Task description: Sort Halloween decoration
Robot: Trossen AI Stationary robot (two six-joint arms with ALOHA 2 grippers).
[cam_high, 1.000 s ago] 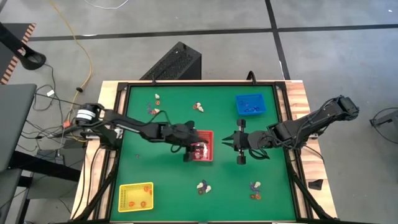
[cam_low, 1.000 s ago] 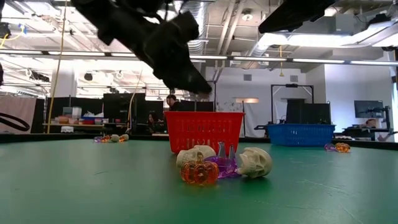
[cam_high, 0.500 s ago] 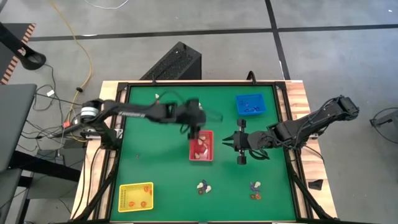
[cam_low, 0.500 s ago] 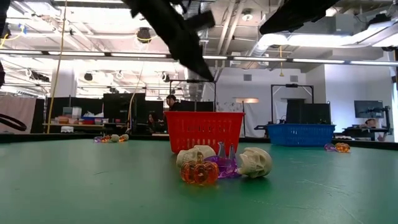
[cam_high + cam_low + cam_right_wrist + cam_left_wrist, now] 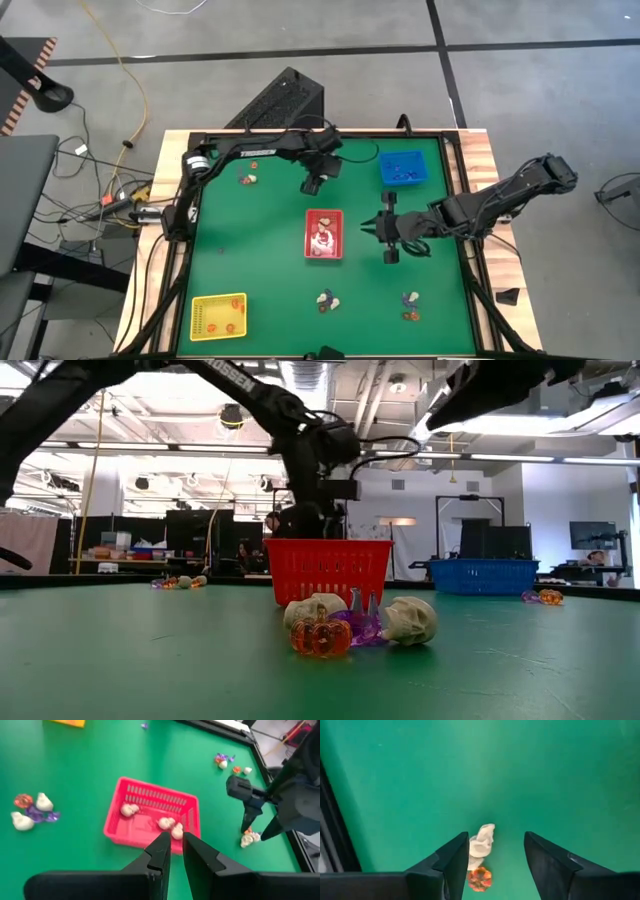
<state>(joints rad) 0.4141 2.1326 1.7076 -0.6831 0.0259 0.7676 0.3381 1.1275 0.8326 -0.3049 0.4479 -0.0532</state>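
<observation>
My left gripper (image 5: 495, 857) is open and hovers near the table's far edge (image 5: 312, 184), pointing steeply down. Between its fingers, on the green mat, lie a cream trinket (image 5: 481, 841) and an orange one (image 5: 479, 878); neither is touched. The red tray (image 5: 323, 233) at mid-table holds a few cream trinkets (image 5: 171, 826). My right gripper (image 5: 172, 851) waits to the right of the red tray (image 5: 374, 228), its fingers a narrow gap apart with nothing between them. More trinket groups lie at the far left (image 5: 248, 179), near centre (image 5: 327, 299) and near right (image 5: 410, 306).
The blue tray (image 5: 403, 168) sits far right with dark bits inside. The yellow tray (image 5: 218, 315) stands at the near left corner. A black frame (image 5: 300, 135) rims the mat. Bare mat lies between the red and yellow trays.
My left gripper has swung from above the red tray toward the table's far edge, turning as it went. It now hovers over the cream and orange trinkets there. My right arm has kept its place.
</observation>
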